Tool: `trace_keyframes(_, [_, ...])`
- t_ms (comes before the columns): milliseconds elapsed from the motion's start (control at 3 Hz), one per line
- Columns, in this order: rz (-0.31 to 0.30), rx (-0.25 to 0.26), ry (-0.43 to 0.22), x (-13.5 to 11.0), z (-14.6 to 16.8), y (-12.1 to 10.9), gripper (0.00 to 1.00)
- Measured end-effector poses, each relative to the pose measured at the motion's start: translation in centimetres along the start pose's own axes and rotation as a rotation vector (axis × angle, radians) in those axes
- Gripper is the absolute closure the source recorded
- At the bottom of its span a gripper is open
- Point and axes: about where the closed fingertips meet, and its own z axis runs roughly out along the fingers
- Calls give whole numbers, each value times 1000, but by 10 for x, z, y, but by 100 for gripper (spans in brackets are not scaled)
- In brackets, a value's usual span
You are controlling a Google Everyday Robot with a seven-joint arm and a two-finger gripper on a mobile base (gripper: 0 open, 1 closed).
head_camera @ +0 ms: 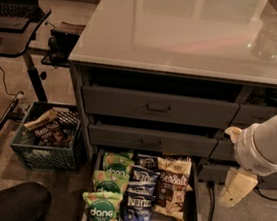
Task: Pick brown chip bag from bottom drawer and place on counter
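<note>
The brown chip bag (pixel 172 188), cream-tan with a dark centre panel and "SeaSalt" lettering, lies in the right column of the open bottom drawer (pixel 195 215). Blue "Kettle" bags (pixel 140 198) lie beside it in the middle and green "dang" bags (pixel 105 194) on the left. The glossy grey counter (pixel 188 33) spans the top above the drawers. My white arm comes in from the right, and my gripper (pixel 236 189) hangs to the right of the drawer, about level with the bag and apart from it.
Two shut drawers (pixel 156 107) sit above the open one. A green slatted crate (pixel 43 143) with snack bags stands on the floor at left, beside a black desk (pixel 13 26) with a laptop. A cable (pixel 211 217) runs on the floor at right. A dark shape (pixel 6 202) fills the bottom-left corner.
</note>
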Motion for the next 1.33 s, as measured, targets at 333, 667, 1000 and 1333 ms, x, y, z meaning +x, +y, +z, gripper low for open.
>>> trace_keyframes(333, [0, 0, 0, 0, 0, 0, 0])
trace_keyframes(667, [45, -12, -40, 9, 22, 1, 0])
trace_keyframes(1000, [83, -15, -107, 22, 70, 5, 0])
trace_keyframes(1333, [96, 37, -179, 31, 120, -10, 0])
